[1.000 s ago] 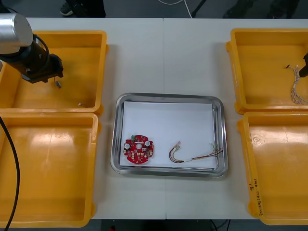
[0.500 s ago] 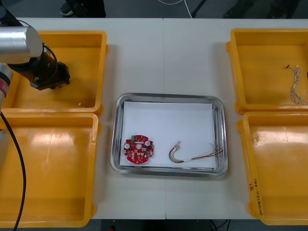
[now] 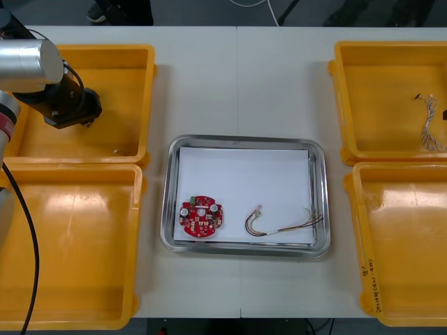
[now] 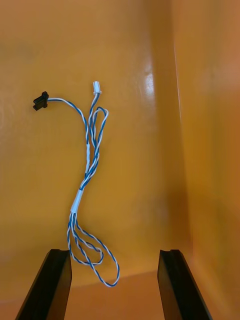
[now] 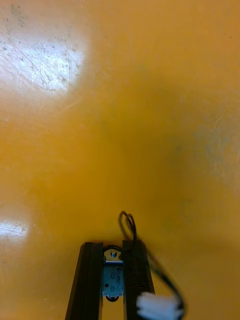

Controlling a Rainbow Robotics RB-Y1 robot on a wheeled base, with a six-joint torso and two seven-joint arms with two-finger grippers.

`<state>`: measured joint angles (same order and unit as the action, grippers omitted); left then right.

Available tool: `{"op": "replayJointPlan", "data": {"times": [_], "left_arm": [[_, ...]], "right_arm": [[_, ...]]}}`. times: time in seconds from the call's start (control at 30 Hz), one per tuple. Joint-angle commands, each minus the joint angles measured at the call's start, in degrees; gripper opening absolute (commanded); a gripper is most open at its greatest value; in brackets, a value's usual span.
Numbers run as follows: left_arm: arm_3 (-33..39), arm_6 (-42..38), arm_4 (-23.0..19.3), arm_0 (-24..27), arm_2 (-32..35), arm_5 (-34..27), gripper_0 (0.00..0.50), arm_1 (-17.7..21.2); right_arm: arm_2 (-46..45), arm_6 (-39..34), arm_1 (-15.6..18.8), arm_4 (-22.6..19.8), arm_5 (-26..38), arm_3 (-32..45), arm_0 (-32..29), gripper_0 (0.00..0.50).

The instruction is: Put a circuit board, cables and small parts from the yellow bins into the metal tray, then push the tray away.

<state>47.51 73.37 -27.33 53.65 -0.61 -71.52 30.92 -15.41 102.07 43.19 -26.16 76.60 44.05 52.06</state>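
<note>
Over the last second the left gripper (image 3: 86,121) has slid a little nearer the tray (image 3: 244,140), staying inside the far left bin (image 3: 105,49) up and to the left of it, and in the last half second it has all but stopped. Its fingers (image 5: 92,272) are closed nearly together on a small metal part (image 5: 113,280), whose black wire (image 5: 127,222) and white plug (image 5: 157,304) trail beside them. The pick looks made, so carrying it to the tray should come next. The tray already holds the circuit board (image 3: 202,216) and a red and yellow cable (image 3: 283,225). In the far right bin (image 3: 380,46), up and to the right of the tray, the right gripper (image 4: 114,252) hangs wide open and empty over the blue and white cable (image 4: 87,170), which lies unmoved.
</note>
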Motion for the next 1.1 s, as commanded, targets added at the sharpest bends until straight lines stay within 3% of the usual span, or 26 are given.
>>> {"op": "replayJointPlan", "data": {"times": [0.03,0.17,0.43,0.67,0.8,1.1], "left_arm": [[1.5,-4.6,0.3,-0.2,-0.3,0.3,0.000,-0.2],[3.1,-4.6,-0.1,0.9,-0.3,-2.2,0.000,1.4],[13.6,-6.0,-0.6,1.2,3.3,-11.3,0.000,4.7],[20.3,-7.5,-0.8,1.1,7.6,-17.0,0.000,5.2],[26.3,-8.9,-1.4,1.1,8.8,-23.2,0.000,5.2],[39.7,-19.1,-8.0,1.2,6.4,-34.9,0.000,5.0]], "right_arm": [[-1.4,-3.8,1.7,-0.1,-2.2,-3.4,5.2,0.500],[-1.4,-4.1,1.3,-0.1,-5.3,-6.2,6.1,0.500],[-1.3,-5.0,0.8,-1.0,-10.2,-11.2,7.4,0.500],[-1.3,-6.1,0.1,-3.1,-11.8,-13.6,7.4,0.500],[-1.3,-7.1,-0.1,-4.5,-13.2,-15.9,7.7,0.500],[-0.1,-9.3,-1.6,-3.4,-15.3,-16.7,7.9,0.500]]}}
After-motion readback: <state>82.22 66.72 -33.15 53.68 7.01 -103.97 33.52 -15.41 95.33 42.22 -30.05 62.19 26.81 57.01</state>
